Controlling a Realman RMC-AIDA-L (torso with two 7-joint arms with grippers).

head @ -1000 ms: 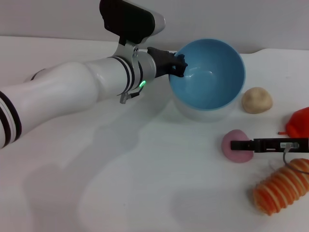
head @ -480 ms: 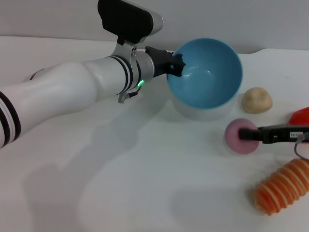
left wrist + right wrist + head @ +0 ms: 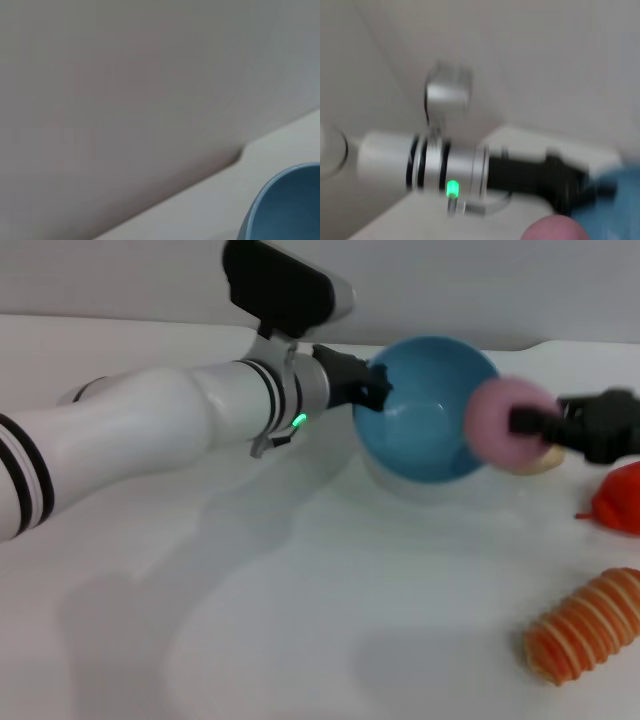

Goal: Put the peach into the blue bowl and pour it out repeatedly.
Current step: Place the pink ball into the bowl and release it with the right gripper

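Aloft, right end effector (image 3: 530, 425) grips smooth round peach (image 3: 503, 421) beside glossy blue bowl (image 3: 425, 410)

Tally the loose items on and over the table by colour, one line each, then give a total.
Pink: 1, the peach
Blue: 1, the blue bowl
Beige: 1, the lumpy ball
Red: 1, the red fruit
Orange striped: 1, the ribbed toy
Total: 5

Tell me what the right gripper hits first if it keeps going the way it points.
Probably the blue bowl. The right gripper, carrying the peach, points toward the robot's left at the bowl's rim; depth is unclear, so it might pass above.
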